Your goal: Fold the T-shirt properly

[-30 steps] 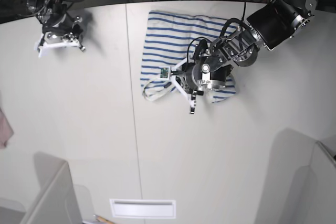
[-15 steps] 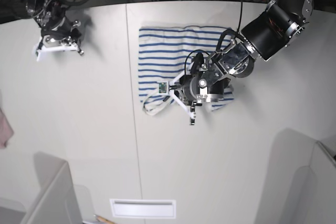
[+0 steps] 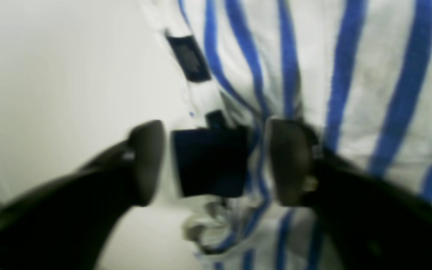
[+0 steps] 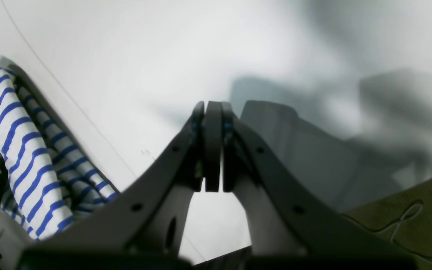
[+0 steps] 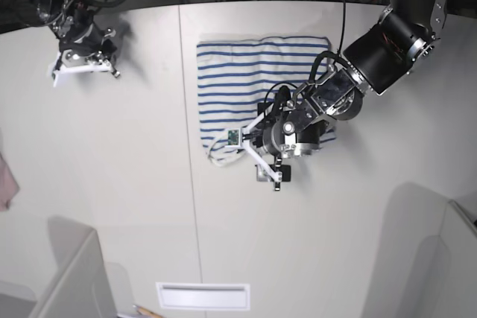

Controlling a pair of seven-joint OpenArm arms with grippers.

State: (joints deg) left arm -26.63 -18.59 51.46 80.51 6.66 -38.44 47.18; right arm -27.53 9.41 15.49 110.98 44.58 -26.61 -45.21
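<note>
The left end effector [image 5: 262,156] had just let go of the T-shirt [image 5: 250,83]: half a second earlier its fingers were closed at the shirt's near edge, and at this moment they stood spread, one dark fingertip [image 3: 146,161] over bare table [image 5: 112,184] and the other over striped cloth, with a dark neck tag [image 3: 210,161] lying loose between them. Over the last second the shirt had been drawn from a slightly skewed, folded block into a squarer one, its far edge now running level near the table's back edge, just right of the seam in the tabletop. The block lay flat in the upper middle of the table, with only a small loop of white hem curling out at its near left corner beside the left end effector. The right end effector [image 4: 213,150] sat with its fingers pressed together and nothing between them, well apart from the shirt at the table's far left corner, where it had been in both earlier views. The release suggested that a fold had been completed and set down; the shirt looked compact and close to done, though the stray hem loop and the slightly ragged near edge might yet have called for tidying. A pinkish cloth scrap [image 5: 7,182] showed at the table's left edge, apart from the work.
</note>
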